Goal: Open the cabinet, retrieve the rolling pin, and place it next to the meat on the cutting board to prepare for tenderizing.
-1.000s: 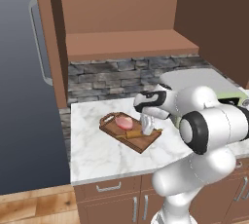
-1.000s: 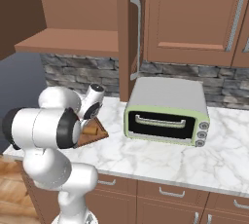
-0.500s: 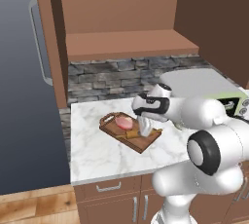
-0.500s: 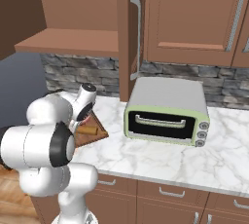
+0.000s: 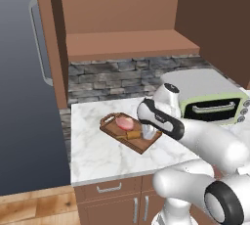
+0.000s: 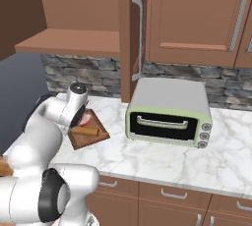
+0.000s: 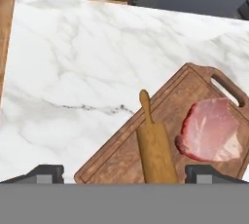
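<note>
The rolling pin (image 7: 155, 150) lies on the cutting board (image 7: 121, 155) just beside the meat (image 7: 211, 130). The gripper (image 7: 124, 174) stands spread wide above it, holding nothing. Since a second ago the arm has swung rightward while board and meat stay put

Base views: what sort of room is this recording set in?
A rendered home kitchen, by the look of it: a marble counter under wooden wall cabinets, a toaster oven against a stone backsplash, and a cutting board holding raw meat.
</note>
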Tool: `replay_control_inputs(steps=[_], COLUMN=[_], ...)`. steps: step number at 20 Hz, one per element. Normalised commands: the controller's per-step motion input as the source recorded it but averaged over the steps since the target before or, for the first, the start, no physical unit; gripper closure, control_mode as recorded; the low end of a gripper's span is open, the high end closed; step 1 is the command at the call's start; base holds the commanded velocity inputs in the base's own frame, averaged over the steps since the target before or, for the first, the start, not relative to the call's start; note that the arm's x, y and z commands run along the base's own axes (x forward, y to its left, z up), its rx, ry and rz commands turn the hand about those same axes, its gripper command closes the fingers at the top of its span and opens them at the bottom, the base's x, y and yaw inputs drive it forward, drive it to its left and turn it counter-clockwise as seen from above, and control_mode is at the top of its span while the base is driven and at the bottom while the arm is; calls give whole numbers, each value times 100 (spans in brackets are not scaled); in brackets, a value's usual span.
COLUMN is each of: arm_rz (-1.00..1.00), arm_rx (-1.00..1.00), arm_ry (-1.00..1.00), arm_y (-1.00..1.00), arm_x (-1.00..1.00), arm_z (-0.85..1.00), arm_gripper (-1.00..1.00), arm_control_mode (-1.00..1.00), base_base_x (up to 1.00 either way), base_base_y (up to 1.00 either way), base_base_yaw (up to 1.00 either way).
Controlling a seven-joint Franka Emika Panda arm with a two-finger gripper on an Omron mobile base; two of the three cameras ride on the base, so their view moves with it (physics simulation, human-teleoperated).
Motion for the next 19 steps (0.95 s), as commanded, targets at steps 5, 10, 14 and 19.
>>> replay_control_inputs(steps=[5, 10, 14, 19], arm_rz=[-2, -4, -5, -7], arm_rx=[-5, -5, -5, -5], arm_ry=[-11, -8, -5, -4], arm_y=[18, 13, 6, 3], arm_x=[-44, -52, -57, -57], arm_z=[52, 43, 37, 40], arm_gripper=[-100, -100, -100, -100], arm_control_mode=[-100, -100, -100, -100], base_base_x=[0, 0, 0, 0], base_base_y=[0, 0, 0, 0], base_base_yaw=[0, 0, 0, 0])
